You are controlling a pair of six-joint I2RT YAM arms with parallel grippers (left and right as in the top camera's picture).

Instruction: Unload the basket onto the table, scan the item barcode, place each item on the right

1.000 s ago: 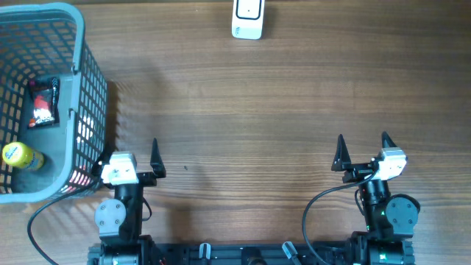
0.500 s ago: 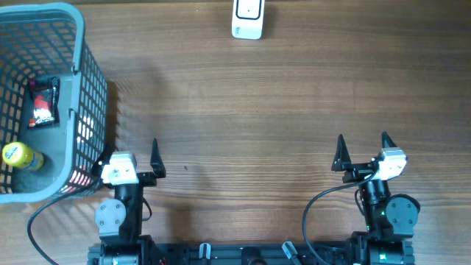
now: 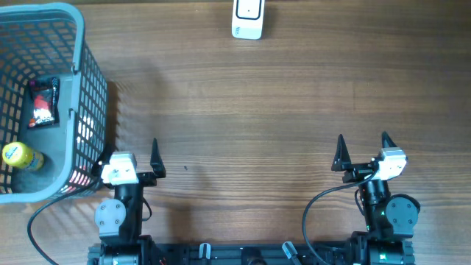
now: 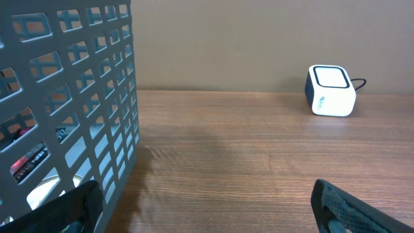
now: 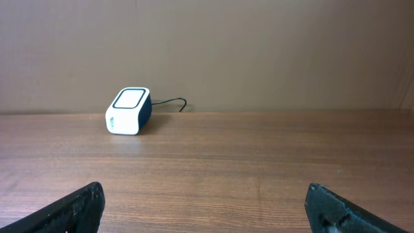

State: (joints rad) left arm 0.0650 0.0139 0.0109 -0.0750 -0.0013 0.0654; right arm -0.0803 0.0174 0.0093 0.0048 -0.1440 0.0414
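- The grey mesh basket (image 3: 77, 44) stands at the far left of the wooden surface (image 3: 243, 110); its right wall runs down to just beside the left tool (image 3: 130, 152), and in the left wrist view that wall fills the left third of the frame
- Inside the basket lie a dark snack packet (image 3: 43, 103) and, nearer the robot, a yellow bottle (image 3: 18, 155); both rest on the basket floor, enclosed by its walls, well apart from the scanner (image 3: 248, 19)
- The scanner, a white box with dark sides, sits at the far edge near the middle; its cable (image 5: 171, 102) trails off behind it
- A broad stretch of bare wood lies between the scanner and both tools, and between the two tools themselves
- The left tool sits low at the near edge, pointing toward the far side; its jaws are spread wide and grip nothing; its outer finger is close against the basket's near corner, though I cannot tell whether they touch
- The right tool (image 3: 363, 140) sits low at the near right, also pointing toward the far side; its jaws are spread wide and grip nothing; bare wood surrounds it
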